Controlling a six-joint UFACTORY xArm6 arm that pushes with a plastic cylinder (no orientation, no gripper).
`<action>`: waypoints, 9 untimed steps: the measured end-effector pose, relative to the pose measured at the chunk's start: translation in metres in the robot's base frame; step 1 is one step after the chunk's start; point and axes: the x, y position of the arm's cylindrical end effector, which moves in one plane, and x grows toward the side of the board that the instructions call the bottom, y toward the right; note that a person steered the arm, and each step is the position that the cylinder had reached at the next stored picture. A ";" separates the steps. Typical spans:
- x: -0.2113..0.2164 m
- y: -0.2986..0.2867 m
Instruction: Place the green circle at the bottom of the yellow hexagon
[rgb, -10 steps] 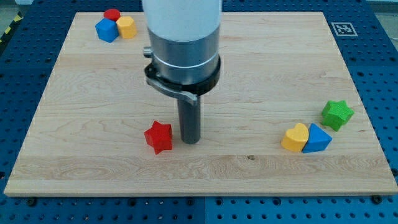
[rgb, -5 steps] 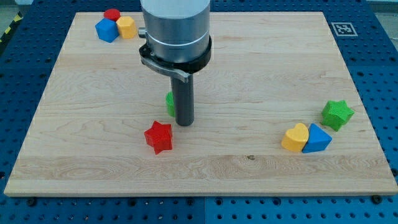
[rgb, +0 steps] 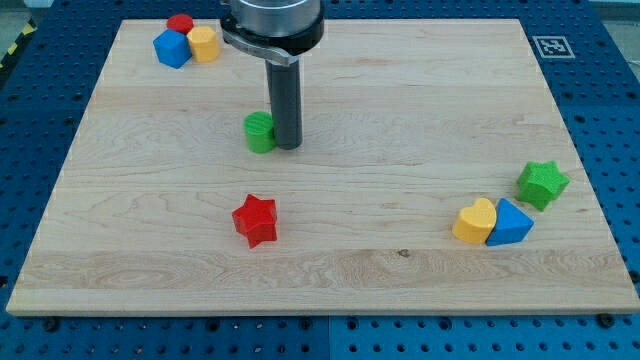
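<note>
The green circle (rgb: 259, 131) lies on the wooden board, left of the middle, in its upper half. My tip (rgb: 288, 146) stands right against the circle's right side. The yellow hexagon (rgb: 203, 43) sits near the board's top left corner, touching a blue block (rgb: 172, 48) on its left and next to a red block (rgb: 180, 23) above them. The green circle is well below and to the right of the yellow hexagon.
A red star (rgb: 255, 219) lies below the green circle. At the view's right a yellow heart (rgb: 474, 222) touches a blue triangular block (rgb: 511, 223), with a green star (rgb: 542, 183) just above them. A printed marker (rgb: 550, 46) is at the top right corner.
My tip has moved up the view and slightly left, away from the red star. The green circle, hidden behind the rod before, has moved up-left with it and now shows fully.
</note>
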 end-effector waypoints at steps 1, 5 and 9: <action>0.000 -0.011; -0.004 -0.095; -0.014 -0.132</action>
